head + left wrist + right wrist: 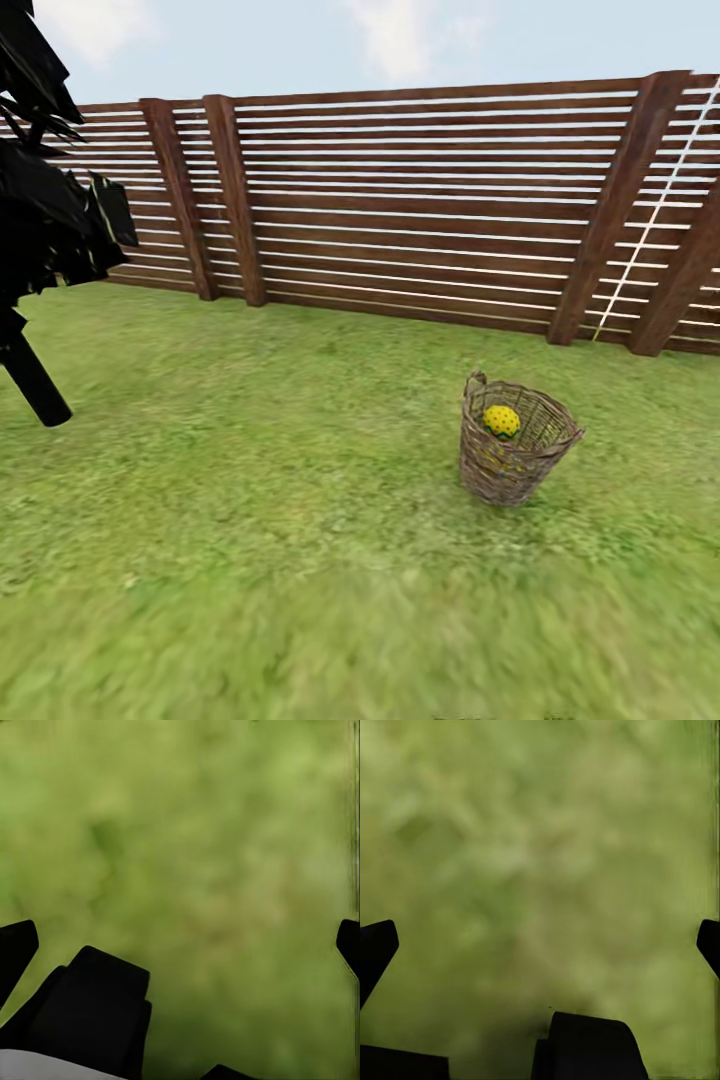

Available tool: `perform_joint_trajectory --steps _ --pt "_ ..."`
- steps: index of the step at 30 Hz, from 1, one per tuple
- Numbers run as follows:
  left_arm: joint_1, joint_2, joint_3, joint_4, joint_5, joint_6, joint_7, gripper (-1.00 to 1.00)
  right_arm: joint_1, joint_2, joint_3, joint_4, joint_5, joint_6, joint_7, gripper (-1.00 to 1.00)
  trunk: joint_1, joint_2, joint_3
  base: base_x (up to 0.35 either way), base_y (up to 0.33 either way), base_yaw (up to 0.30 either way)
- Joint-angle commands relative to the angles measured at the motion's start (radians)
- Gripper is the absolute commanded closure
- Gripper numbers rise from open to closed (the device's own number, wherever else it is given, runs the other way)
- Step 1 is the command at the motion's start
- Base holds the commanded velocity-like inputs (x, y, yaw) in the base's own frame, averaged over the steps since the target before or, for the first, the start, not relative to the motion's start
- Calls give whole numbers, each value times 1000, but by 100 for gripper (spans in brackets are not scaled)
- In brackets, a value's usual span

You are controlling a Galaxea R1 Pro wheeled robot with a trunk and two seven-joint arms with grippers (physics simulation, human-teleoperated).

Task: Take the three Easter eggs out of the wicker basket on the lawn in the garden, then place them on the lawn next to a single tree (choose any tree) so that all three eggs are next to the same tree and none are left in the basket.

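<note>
Wicker basket point(515, 455) stands upright on lawn point(250, 500), one Easter egg point(501, 421) visible inside. Left tool point(180, 937) and right tool point(540, 937) spread wide, holding nothing.

The wicker basket point(515, 455) is rough woven brown-tan twigs holding a matt yellow dotted Easter egg point(501, 421), the lawn point(250, 520) is mottled, short matt grass, and the fence point(420, 200) is smooth reddish-brown wooden slats.

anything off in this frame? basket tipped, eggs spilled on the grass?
The wicker basket stands upright on the lawn. One Easter egg shows inside near the rim; no eggs lie on the grass. Nothing looks spilled or damaged.
</note>
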Motion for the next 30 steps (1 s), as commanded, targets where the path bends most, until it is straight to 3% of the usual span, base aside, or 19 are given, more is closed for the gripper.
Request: perform_joint_trajectory --steps 1,13,18,30 --pt "0 0 -1 -1 5 -2 1 -100 -1 -1 3 1 5 -3 -2 -100 0 0 0 5 0 -275" --pt "-2 1 -6 -45 12 1 -7 -100 -1 -1 1 1 0 -4 -3 -100 0 0 8 1 0 -275" --pt "-2 -13 -12 -87 8 3 -17 -100 -1 -1 -3 0 -3 -5 -4 -100 0 0 12 0 0 -275" --pt "-3 -16 -13 -95 7 4 -23 -100 -1 5 -8 -2 -4 -8 -6 -100 0 0 21 0 0 -275"
